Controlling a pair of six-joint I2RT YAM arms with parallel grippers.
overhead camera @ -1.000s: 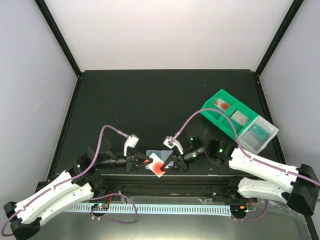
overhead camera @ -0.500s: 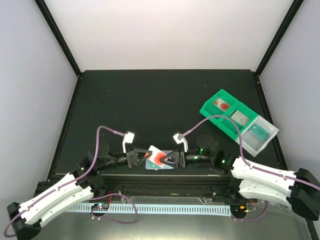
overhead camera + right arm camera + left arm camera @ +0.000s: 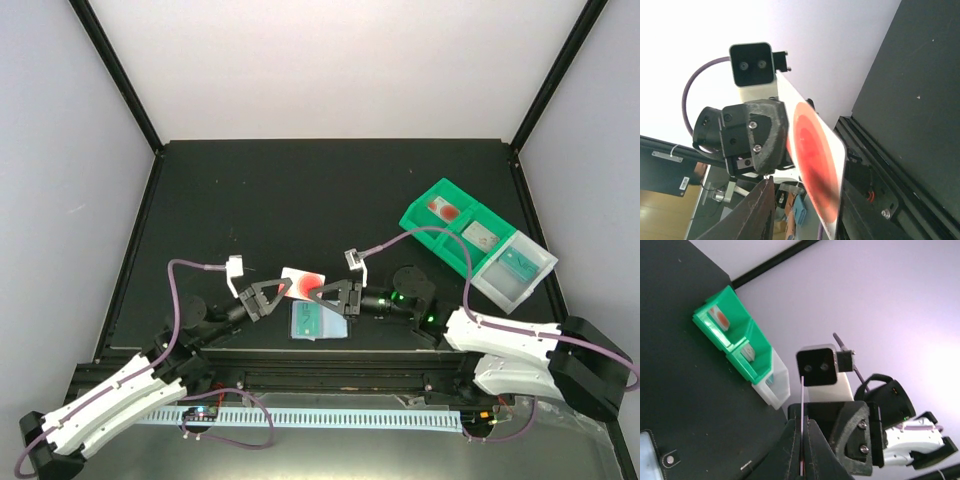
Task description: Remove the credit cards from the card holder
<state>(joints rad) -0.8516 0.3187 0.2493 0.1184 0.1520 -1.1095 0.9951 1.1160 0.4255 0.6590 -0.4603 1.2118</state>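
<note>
left hand [image 3: 280, 290] pinching and right hand [image 3: 319, 292] open around white card [image 3: 302, 281], raised above open card holder [image 3: 318, 322]

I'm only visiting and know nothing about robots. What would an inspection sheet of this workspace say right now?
Surface: matte black table.
Job's things: white card with a red circle, held above the table between the arms; card holder lying open below it.
Clutter: green-and-clear tray at right, holding three other cards.
Grippers: left gripper shut on the white card; right gripper at the card's other end, fingers open.
Cables: one purple cable looping from each wrist.
Surroundings: pale walls, black frame posts.
</note>
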